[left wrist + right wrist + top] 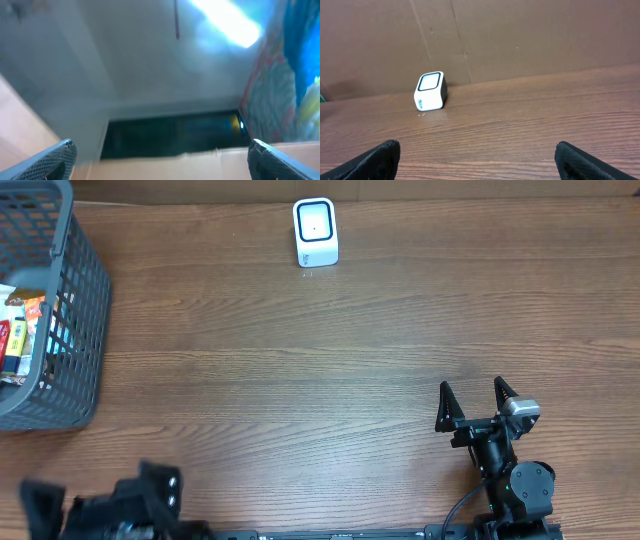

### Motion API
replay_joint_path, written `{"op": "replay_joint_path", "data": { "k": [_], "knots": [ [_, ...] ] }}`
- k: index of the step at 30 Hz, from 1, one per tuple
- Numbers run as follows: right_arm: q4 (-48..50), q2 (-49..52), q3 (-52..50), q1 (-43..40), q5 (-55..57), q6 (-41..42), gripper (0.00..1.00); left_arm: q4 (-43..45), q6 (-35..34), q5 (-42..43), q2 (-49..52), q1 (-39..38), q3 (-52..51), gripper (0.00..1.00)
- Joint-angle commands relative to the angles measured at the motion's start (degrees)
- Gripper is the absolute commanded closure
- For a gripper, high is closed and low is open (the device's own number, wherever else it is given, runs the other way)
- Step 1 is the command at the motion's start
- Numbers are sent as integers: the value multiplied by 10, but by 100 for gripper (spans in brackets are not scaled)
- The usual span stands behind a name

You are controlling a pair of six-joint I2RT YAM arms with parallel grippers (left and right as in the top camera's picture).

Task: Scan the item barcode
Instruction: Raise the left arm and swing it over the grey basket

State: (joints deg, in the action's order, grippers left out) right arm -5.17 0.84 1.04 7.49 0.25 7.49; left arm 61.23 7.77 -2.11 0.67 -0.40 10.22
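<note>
Brown wood-grain table (300,360) under both arms. At its far edge, about centre, white scanner (316,232), upright, pale window rimmed in blue. At the left edge, grey mesh basket (85,310), with colourful packaged items (20,330) lying inside; barcodes too small to read. Near the front right, right gripper (478,395), spread wide, gripping nothing, well apart from scanner and basket. From its wrist camera, bare wood ahead and the scanner beyond. At the front left corner, left gripper (100,500), blurred from overhead. From its own wrist camera, fingertips (55,157) far apart with nothing between them, and only blurred bluish surroundings with a bright streak of light behind.
</note>
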Motion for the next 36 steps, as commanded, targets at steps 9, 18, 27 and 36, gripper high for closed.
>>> {"op": "replay_joint_path", "data": {
  "k": [9,18,27,36],
  "knots": [
    [4,-6,-6,-3,0,0,0,-29,40,41,19,-1,197,0],
    [4,-6,-6,-3,0,0,0,-27,74,62,166,-1,353,0],
    [4,-6,-6,-3,0,0,0,-21,155,61,353,-1,549,0],
    [4,-6,-6,-3,0,0,0,-46,180,10,538,-1,772,0]
  ]
}}
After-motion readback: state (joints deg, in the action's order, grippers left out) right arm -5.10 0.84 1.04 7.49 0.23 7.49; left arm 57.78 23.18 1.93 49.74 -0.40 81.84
